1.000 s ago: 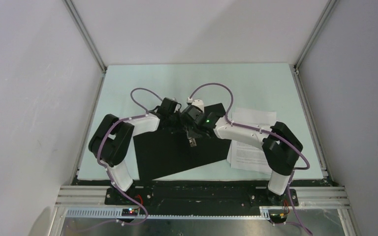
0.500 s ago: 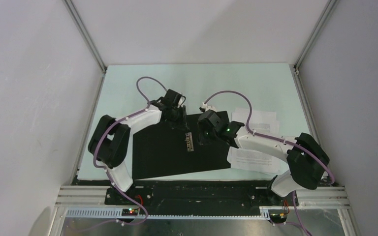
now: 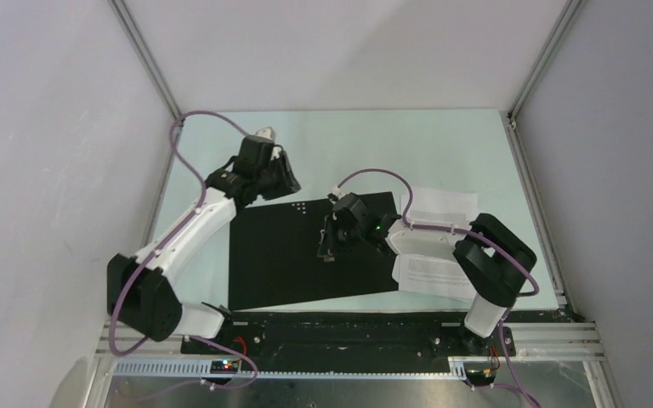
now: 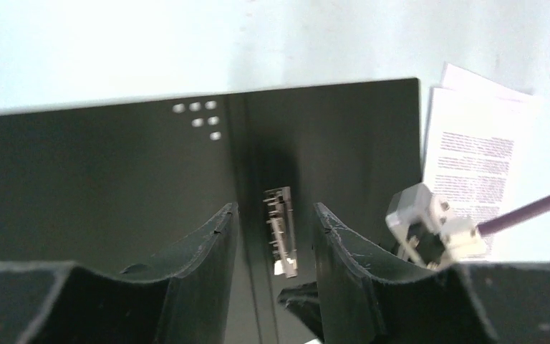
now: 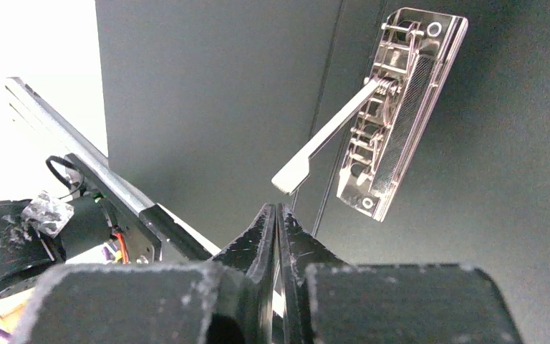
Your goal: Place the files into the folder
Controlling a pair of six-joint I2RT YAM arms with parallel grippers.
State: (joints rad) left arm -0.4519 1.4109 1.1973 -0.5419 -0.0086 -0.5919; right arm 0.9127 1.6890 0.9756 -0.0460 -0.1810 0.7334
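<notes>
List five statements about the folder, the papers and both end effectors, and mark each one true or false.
1. The folder lies open with its black inside facing up. True.
2. The files are inside the folder. False: they lie on the table to the folder's right.
3. The right end effector is shut and holds nothing. True.
4. The left end effector is shut on the metal clip. False: its fingers are apart and it holds nothing.
5. The metal clip sits near the folder's middle fold. True.
</notes>
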